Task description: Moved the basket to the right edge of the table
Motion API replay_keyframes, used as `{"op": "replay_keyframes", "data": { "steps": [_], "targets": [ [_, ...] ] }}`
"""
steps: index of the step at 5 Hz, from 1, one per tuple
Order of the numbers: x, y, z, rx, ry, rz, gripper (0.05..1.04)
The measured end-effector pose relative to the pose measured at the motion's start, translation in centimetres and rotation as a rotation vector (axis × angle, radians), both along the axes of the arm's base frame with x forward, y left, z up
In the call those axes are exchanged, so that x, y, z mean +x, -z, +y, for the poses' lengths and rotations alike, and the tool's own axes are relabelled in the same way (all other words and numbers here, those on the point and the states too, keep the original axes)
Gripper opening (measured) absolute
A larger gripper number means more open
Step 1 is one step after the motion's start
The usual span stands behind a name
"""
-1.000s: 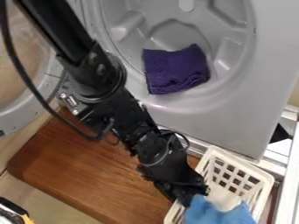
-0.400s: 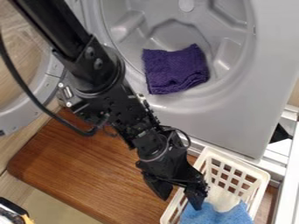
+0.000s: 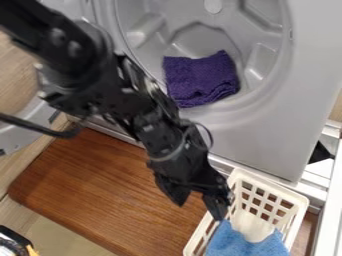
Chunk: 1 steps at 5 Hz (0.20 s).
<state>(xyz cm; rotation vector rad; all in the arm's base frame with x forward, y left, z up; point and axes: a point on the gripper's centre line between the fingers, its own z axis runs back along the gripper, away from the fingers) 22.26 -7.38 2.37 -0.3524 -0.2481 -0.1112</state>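
My end effector [image 3: 199, 210], fingers parted moderately wide, with nothing held between them; the brown wooden board [image 3: 100, 190] lies beneath. The white lattice basket [image 3: 267, 184] stands just to the view's right of my fingertips, its near rim beside and partly behind my right-hand finger as seen; whether they touch, I cannot tell. Inside it, to the lower right of my fingertips, lie a blue cloth [image 3: 247, 245] and a whitish item [image 3: 250, 225]. Well above me in the view, a folded purple cloth [image 3: 200, 80] rests in the grey recess [image 3: 190, 42].
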Motion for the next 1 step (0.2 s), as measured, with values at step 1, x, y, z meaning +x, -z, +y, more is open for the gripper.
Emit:
{"op": "replay_keyframes", "data": {
  "steps": [1],
  "targets": [
    [-0.52, -1.71, 1.32, 0.015, 0.05, -0.011, 1.001]
  ]
}}
